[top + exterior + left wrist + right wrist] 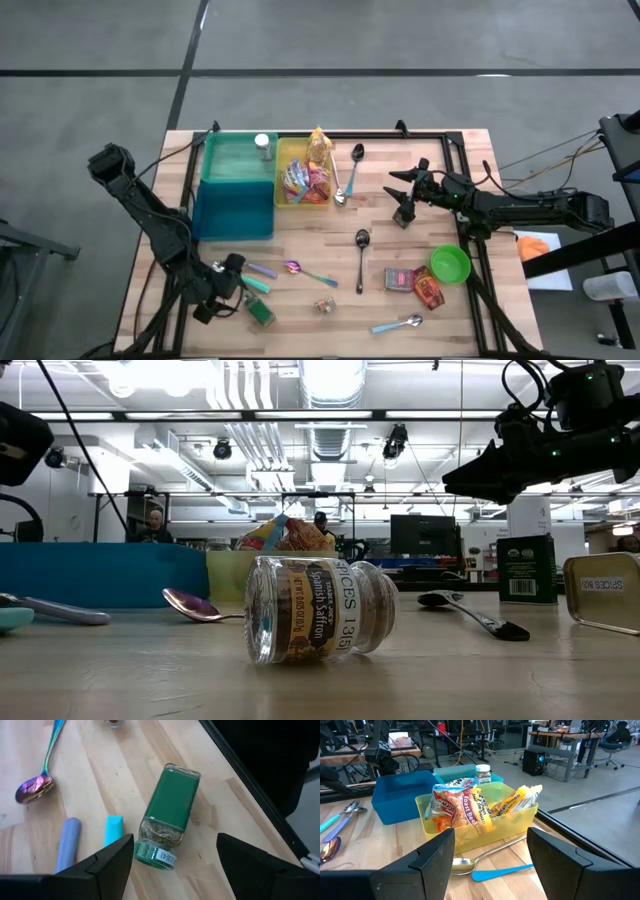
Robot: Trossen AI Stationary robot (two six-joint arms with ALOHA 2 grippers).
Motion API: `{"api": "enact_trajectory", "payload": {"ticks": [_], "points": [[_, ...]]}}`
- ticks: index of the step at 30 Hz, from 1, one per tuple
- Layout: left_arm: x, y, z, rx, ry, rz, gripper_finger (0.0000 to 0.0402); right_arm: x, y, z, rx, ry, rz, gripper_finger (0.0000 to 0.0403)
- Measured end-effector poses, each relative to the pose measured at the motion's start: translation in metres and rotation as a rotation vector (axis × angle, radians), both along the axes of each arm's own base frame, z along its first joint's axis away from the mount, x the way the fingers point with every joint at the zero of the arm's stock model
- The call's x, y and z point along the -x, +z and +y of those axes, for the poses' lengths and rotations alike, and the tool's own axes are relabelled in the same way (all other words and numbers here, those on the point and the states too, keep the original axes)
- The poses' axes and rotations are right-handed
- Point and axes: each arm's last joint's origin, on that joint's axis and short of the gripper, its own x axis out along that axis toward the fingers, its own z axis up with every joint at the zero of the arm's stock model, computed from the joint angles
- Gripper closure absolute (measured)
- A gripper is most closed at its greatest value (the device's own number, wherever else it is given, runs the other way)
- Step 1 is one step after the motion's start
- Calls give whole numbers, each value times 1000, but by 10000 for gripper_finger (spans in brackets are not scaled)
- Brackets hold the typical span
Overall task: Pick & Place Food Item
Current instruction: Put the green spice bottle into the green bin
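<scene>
A green-labelled spice jar [169, 810] lies on its side on the wooden table, near the front left; its green cap [155, 854] points toward my left gripper [175, 865]. That gripper hovers open just above and behind the cap, one finger on either side, touching nothing; in the high view it is [238, 277], with the jar [262, 312] beside it. My right gripper [405, 200] hangs open at mid right, facing a yellow bin [470, 827] filled with food packets [462, 805]. A small saffron jar [315, 608] lies on its side near the front.
A blue bin and a green bin with a small white-lidded jar [262, 146] in it stand beside the yellow bin. Several spoons lie scattered, one iridescent [35, 787]. Teal and lavender handles [112, 830] lie beside the green jar. A green bowl [450, 263] and red packets [415, 283] lie front right.
</scene>
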Motion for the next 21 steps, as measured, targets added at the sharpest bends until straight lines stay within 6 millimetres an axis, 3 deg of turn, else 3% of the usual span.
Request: {"api": "enact_trajectory", "payload": {"ticks": [11,21], "points": [[4,-6,-6,-36,15,-15,115,0,0,0,0,0,0,156],[13,-28,-1,-25,-7,-66,114,0,0,0,0,0,0,156]]}}
